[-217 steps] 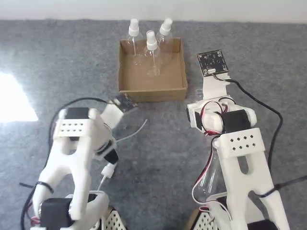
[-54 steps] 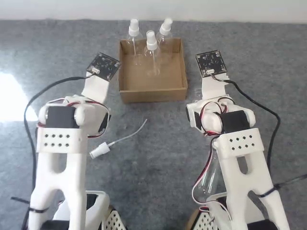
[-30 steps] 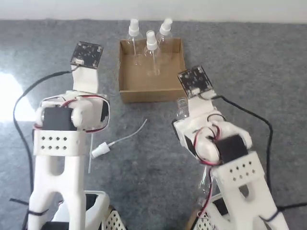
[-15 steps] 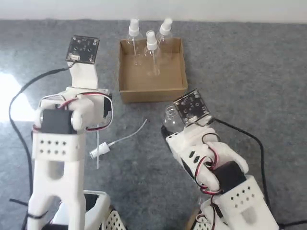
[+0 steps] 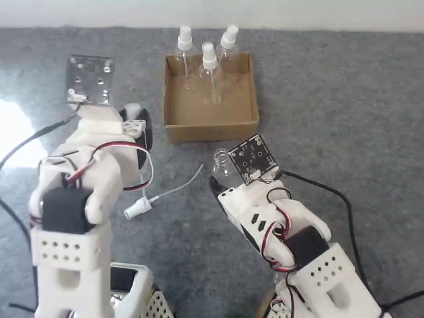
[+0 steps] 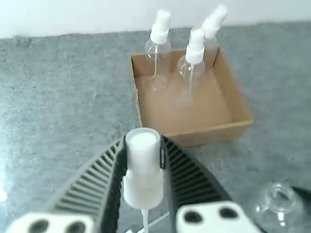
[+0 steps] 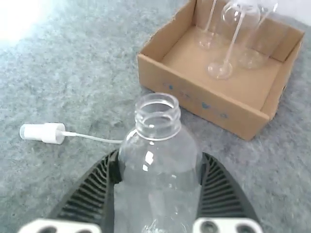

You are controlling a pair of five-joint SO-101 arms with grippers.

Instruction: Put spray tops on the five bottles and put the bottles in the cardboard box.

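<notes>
Clear plastic, the uncapped bottle (image 7: 158, 145) is clamped between the jaws of the right gripper (image 7: 158, 170) and is held near the front wall of the cardboard box (image 5: 211, 126). A white spray top (image 6: 142, 167) is pinched by the left gripper (image 6: 142, 145), off the box's left side. Three capped bottles (image 5: 210, 66) are seen inside the box, along its far wall. A second spray top (image 5: 137, 211), tube attached, is seen lying on the grey table (image 5: 344, 99) between the arms.

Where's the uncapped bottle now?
In high view, the uncapped bottle is in the right gripper, near the front wall of the cardboard box; a loose spray top lies to its left.
</notes>
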